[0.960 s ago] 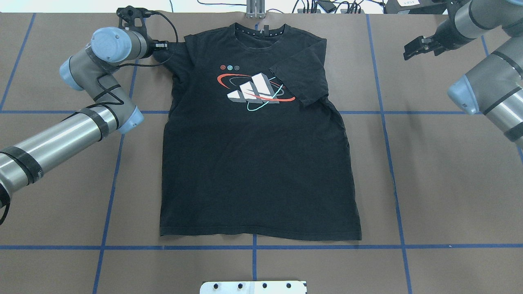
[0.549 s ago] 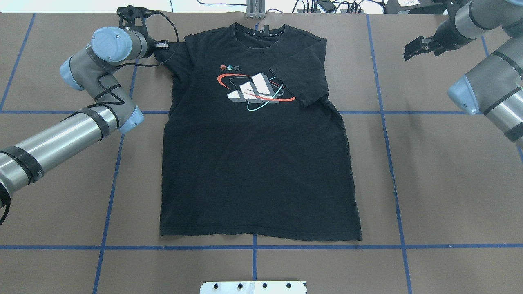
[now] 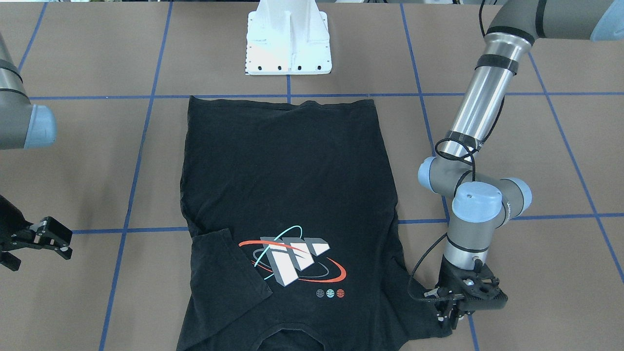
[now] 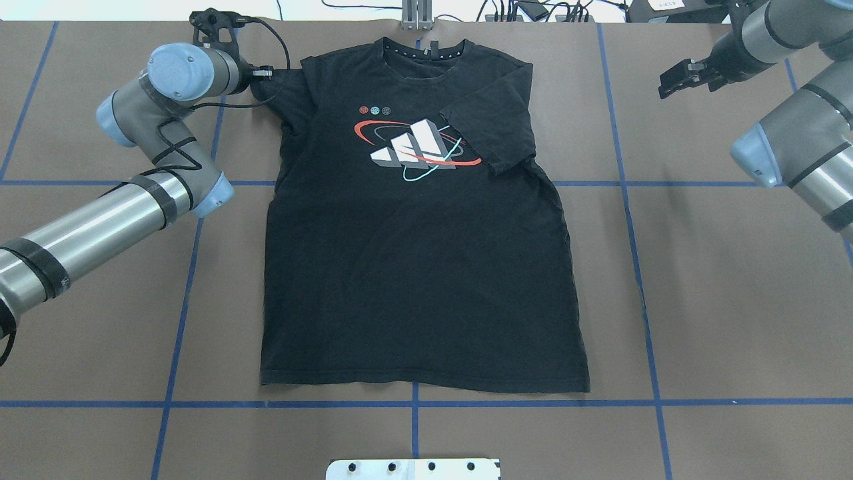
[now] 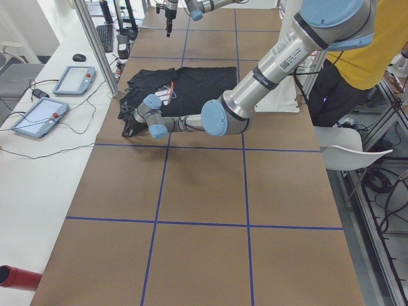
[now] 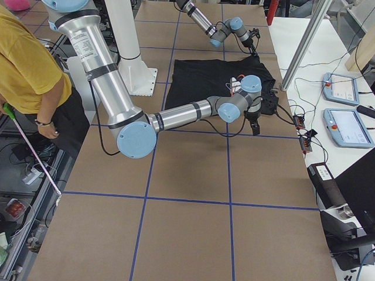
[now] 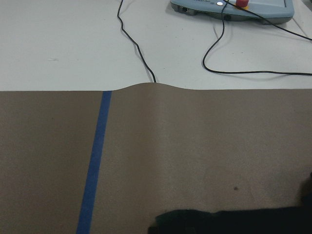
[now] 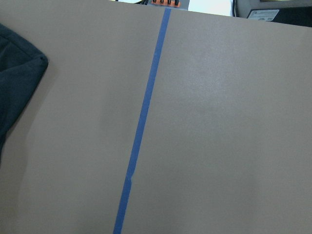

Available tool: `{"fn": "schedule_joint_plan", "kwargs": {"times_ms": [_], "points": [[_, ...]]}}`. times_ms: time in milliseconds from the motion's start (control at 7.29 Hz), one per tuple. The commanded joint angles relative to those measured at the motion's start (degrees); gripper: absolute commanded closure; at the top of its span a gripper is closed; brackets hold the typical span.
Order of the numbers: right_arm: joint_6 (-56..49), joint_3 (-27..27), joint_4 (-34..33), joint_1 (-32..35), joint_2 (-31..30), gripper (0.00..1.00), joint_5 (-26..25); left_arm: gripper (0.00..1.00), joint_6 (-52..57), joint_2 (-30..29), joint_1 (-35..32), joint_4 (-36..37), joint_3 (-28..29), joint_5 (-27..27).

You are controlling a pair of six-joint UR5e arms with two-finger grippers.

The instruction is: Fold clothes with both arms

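Observation:
The black T-shirt (image 4: 413, 267) lies flat on the brown table, print up, collar at the far edge. One sleeve (image 4: 490, 127) is folded over onto the chest beside the print. My left gripper (image 4: 265, 71) is low at the other sleeve's outer edge, and its fingers are still closing on the cloth (image 3: 451, 319). In the left wrist view only a strip of black cloth (image 7: 234, 222) shows at the bottom. My right gripper (image 4: 668, 81) hangs open above bare table well off the shirt's other side, with nothing in it (image 3: 61, 241). The right wrist view catches a shirt corner (image 8: 14, 73).
The white mounting base (image 3: 288, 44) stands just beyond the shirt's hem. Cables and plugs (image 4: 533, 10) line the table's far edge. Two control tablets (image 6: 345, 126) lie on the white bench past that edge. A person in a yellow shirt (image 6: 23, 64) stands beside the robot.
The left gripper has closed further at the sleeve. The right arm and the shirt look the same.

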Motion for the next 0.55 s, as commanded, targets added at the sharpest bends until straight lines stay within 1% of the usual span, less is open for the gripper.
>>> {"fn": "schedule_joint_plan", "kwargs": {"times_ms": [0,137,412], "points": [[0.0,0.1,0.0,0.0,0.0,0.00,0.0,1.00,-0.1,0.0,-0.1,-0.2,-0.3,0.0],[0.0,0.1,0.0,0.0,-0.1,0.00,0.0,1.00,-0.1,0.0,-0.1,-0.2,-0.9,-0.1],[0.2,0.3,0.0,0.0,-0.1,0.00,0.1,1.00,-0.9,0.6,-0.2,0.4,-7.9,-0.1]]}}
